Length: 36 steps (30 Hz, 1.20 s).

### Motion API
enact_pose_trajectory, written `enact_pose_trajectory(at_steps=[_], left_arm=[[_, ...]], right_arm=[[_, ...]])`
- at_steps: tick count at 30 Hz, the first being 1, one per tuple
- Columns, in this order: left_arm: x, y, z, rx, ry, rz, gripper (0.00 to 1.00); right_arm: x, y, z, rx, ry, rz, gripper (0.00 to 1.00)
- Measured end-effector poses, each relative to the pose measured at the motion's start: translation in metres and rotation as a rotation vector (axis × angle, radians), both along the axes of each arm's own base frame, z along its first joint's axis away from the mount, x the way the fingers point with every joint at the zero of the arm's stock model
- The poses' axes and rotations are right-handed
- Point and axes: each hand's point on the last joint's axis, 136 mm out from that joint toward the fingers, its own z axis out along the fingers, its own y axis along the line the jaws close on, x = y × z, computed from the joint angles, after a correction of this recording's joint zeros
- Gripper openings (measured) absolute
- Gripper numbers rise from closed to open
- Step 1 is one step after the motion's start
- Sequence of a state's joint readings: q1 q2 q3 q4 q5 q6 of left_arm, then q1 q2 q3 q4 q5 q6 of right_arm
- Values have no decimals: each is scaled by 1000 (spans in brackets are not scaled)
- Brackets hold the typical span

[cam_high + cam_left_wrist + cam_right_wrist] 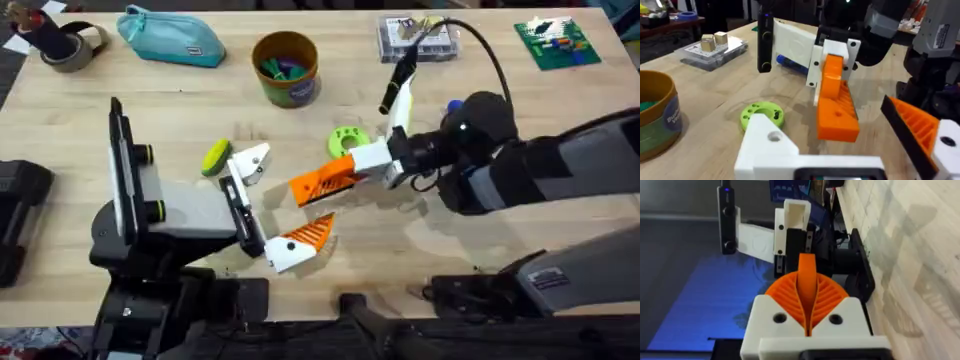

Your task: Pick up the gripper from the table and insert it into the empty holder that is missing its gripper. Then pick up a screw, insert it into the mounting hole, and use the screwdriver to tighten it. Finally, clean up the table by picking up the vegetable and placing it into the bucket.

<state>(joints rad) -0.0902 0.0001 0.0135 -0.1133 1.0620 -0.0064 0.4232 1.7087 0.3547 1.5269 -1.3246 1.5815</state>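
Note:
My right gripper [338, 178] is shut on the orange ribbed gripper [315, 188], holding it well above the table between the left arm's two brackets. In the right wrist view the orange pads [827, 297] clamp the gripper [807, 272], which points at the holder [795, 212]. My left gripper [275, 200] is open: the empty white holder [250, 160] is one side, a bracket with an orange finger [300, 240] the other. The left wrist view has the gripper [837, 110] close beside the holder [767, 145]. The yellow-green vegetable [215, 157] lies left of the holder. The bucket [287, 68] stands behind. A blue screwdriver [787, 62] peeks out behind the right arm.
A green ring [348, 140] lies on the table just behind the right gripper. Along the far edge are a tape roll [70, 45], a teal pouch [170, 38], a clear parts box [418, 38] and a green circuit board [558, 42].

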Motion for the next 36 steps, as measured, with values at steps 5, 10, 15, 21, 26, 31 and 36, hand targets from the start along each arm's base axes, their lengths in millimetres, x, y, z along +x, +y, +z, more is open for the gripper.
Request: enact_pose_trajectory(at_steps=[5, 10, 15, 21, 26, 31, 36], left_arm=[[-3, -1, 0, 1, -4, -16, 992], [-3, -1, 0, 1, -3, -19, 992], [-3, -1, 0, 1, -4, -19, 992], [-3, -1, 0, 1, -4, -19, 992], [-3, -1, 0, 1, -4, -19, 992], [-3, -1, 0, 1, -4, -19, 992], [-3, -1, 0, 1, -4, -19, 992]], right_arm=[[0, 0, -5, -4, 2, -32, 20], [0, 7, -5, 0, -2, -48, 20], [-4, 15, -4, 2, 0, -50, 20], [-1, 16, -4, 2, 7, -70, 20], [3, 22, 4, 18, -14, -62, 20], [3, 29, 12, 34, -37, -47, 20], [4, 29, 11, 28, -17, -50, 20]])
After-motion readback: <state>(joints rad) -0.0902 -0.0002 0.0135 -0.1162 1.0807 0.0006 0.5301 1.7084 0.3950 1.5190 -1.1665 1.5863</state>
